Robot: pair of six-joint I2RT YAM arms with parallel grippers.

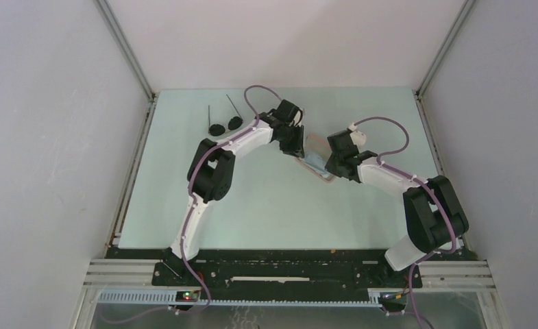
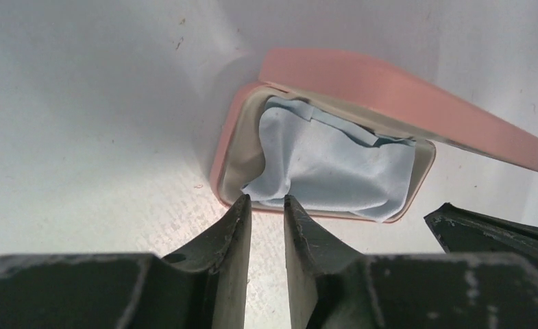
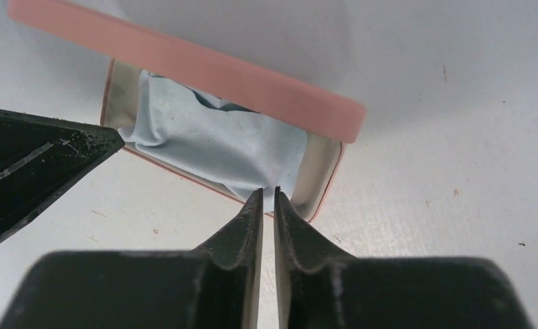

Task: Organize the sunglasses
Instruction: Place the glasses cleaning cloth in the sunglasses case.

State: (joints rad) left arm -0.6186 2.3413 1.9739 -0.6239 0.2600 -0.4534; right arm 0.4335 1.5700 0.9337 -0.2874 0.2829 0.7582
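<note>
The sunglasses (image 1: 225, 125) lie at the far left of the table with their thin arms spread, apart from both grippers. The pink case (image 1: 315, 159) lies open between the grippers, its lid (image 2: 403, 96) raised. The light blue cloth (image 2: 334, 157) fills the case's tray. My left gripper (image 2: 266, 199) is narrowly open and empty, its tips at the tray's near rim. My right gripper (image 3: 268, 190) is nearly closed, its tips closing on the cloth's corner (image 3: 266, 179) where it hangs over the rim at the other end.
Metal frame rails (image 1: 132, 171) and white walls bound the mat on three sides. My left arm's elbow (image 1: 211, 171) stands on the near side of the sunglasses. The opposite gripper's dark finger shows in each wrist view (image 2: 492, 233) (image 3: 33, 164).
</note>
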